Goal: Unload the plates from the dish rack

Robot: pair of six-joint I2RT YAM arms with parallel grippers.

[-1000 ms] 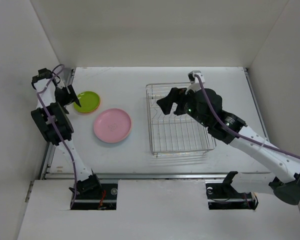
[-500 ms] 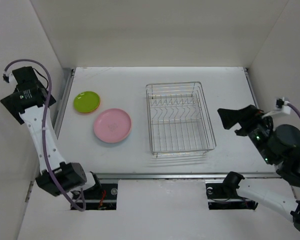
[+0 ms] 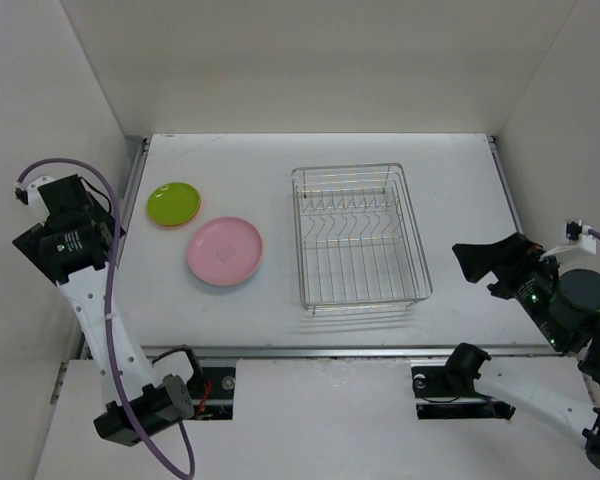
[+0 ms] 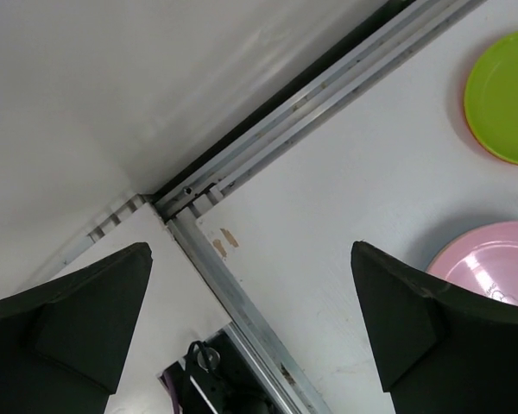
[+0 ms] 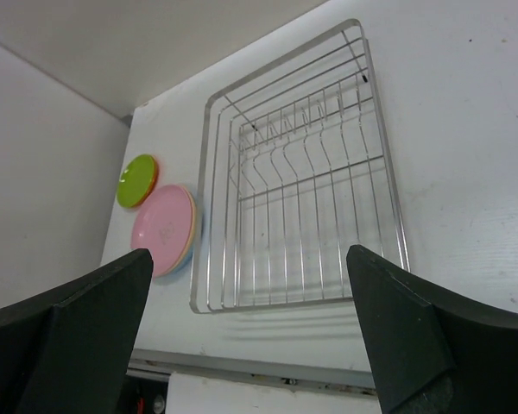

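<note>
Silver wire dish rack (image 3: 360, 235) sits flat on the white bench (image 3: 460, 180), right of centre in the overhead view, with the divider row toward its 12 o'clock end. At 9 o'clock of it, apart from it, the pink plate (image 3: 225, 250) lies on the bench; the right wrist view shows it topping a small stack, with other rims under it. At 10 o'clock of that, near but not touching, is the green plate (image 3: 173, 203) with an orange rim showing beneath. Both stacks are outside the rack. On the left pincer (image 4: 250, 319) the fingers (image 4: 78, 310) are wide apart with nothing between them. Its camera looks down on the bench's metal rail (image 4: 311, 99), with green at 2 o'clock and pink at 4 o'clock in that view. Overhead, the left arm (image 3: 70, 235) is held up off the bench's 9 o'clock edge. The right pincer (image 5: 250, 336) is spread too, gripping nothing, with the rack framed between its fingers. Overhead it hangs at 4 o'clock of the rack, well apart, touching nothing.
</note>
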